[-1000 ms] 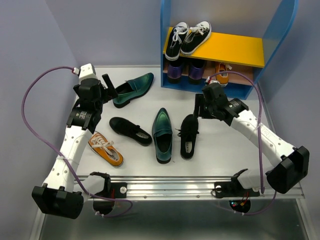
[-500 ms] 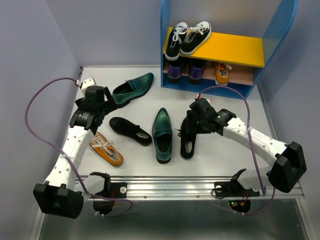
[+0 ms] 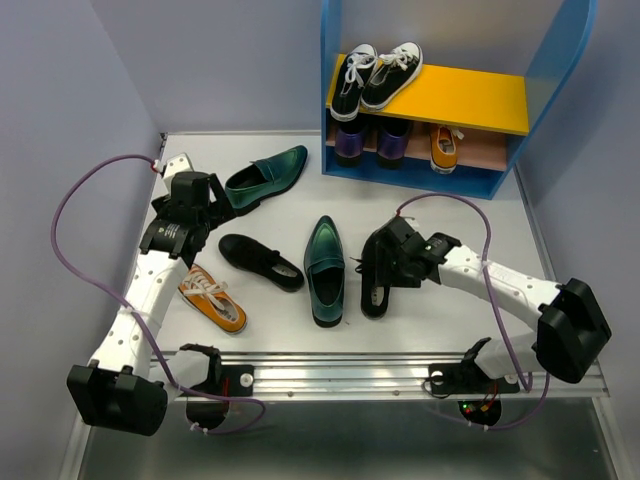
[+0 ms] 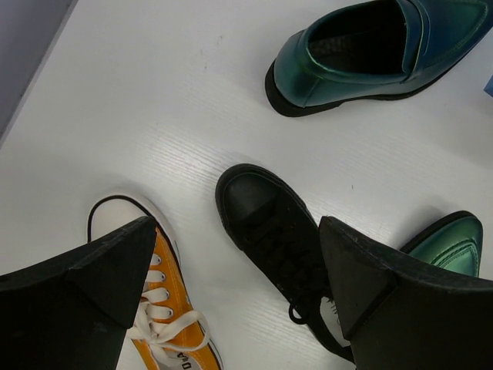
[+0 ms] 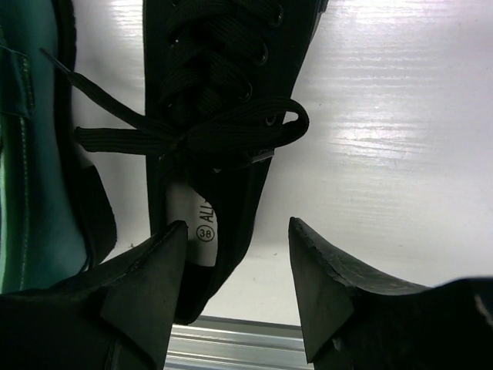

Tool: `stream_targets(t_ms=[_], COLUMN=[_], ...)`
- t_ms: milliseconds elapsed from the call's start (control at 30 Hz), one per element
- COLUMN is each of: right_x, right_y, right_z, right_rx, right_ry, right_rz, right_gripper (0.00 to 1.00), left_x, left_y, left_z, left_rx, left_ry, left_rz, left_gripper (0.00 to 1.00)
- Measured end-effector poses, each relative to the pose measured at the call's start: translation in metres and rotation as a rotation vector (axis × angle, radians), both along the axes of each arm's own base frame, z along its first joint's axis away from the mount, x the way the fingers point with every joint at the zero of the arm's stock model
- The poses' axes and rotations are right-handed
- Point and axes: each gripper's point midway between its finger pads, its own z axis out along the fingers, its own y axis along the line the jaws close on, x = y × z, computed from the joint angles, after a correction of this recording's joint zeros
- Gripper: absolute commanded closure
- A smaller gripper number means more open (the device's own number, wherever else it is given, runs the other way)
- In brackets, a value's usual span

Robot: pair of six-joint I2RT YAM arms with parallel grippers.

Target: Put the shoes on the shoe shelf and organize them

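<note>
Count on inspection. Footwear, five kinds, ten items in total: green loafers (image 3: 325, 268), two; black low shoes (image 3: 260, 261), two; orange sneakers (image 3: 212, 298), two; black sneakers with white laces (image 3: 392, 73), two; purple shoes (image 3: 349, 142), two. One shoe shelf (image 3: 330, 60), carrying two boards: one yellow board (image 3: 470, 100), one pinkish-tan board (image 3: 482, 150). Two robot arms (image 3: 500, 285), each with one purple cable (image 3: 62, 205).

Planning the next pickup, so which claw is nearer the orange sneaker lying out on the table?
Left. The left claw hangs open just past the orange sneaker, at its toe end. The right claw is far off to the side, open over the black lace-up shoe.
</note>
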Motion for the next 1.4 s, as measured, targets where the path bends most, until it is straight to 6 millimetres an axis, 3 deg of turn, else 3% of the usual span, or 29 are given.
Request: stream_targets(t_ms=[100, 200, 233, 333, 367, 533, 800, 933, 1200, 1400], right_x=[-0.002, -0.006, -0.009, -0.015, -0.017, -0.013, 0.014, 0.019, 0.019, 0.056], right_y=[0.001, 0.005, 0.006, 0.007, 0.007, -0.004, 0.003, 0.000, -0.018, -0.038], right_z=[-0.006, -0.021, -0.027, -0.041, -0.042, -0.035, 0.016, 0.030, 0.032, 0.031], right_rx=[0.000, 0.003, 0.002, -0.004, -0.009, -0.059, -0.098, -0.125, -0.193, -0.220], right_ry=[0.008, 0.035, 0.050, 0.082, 0.087, 0.061, -0.040, -0.061, -0.030, -0.027], right_rz=[-0.001, 0.010, 0.012, 0.013, 0.014, 0.002, 0.069, 0.088, 0.108, 0.050], right_gripper=[0.43, 0.55, 0.60, 0.97, 0.99, 0.99, 0.99, 0.99, 0.99, 0.99], left_x=[0.001, 0.002, 0.003, 0.004, 0.005, 0.006, 0.008, 0.009, 0.009, 0.012], left_y=[-0.001, -0.001, -0.002, -0.002, -0.002, -0.003, -0.005, -0.005, -0.006, -0.007], left_z=[0.000, 0.000, -0.001, -0.002, -0.003, -0.004, 0.000, 0.000, 0.000, 0.004], left_rx=[-0.002, -0.003, -0.004, -0.004, -0.004, -0.006, -0.007, -0.004, -0.003, -0.003], left_ry=[-0.003, -0.003, -0.002, 0.003, 0.003, 0.005, -0.005, -0.005, -0.003, -0.014], left_rz=[-0.002, -0.004, -0.005, -0.007, -0.007, -0.011, -0.019, -0.022, -0.032, -0.037], left_gripper=[0.01, 0.01, 0.01, 0.01, 0.01, 0.01, 0.01, 0.01, 0.01, 0.01])
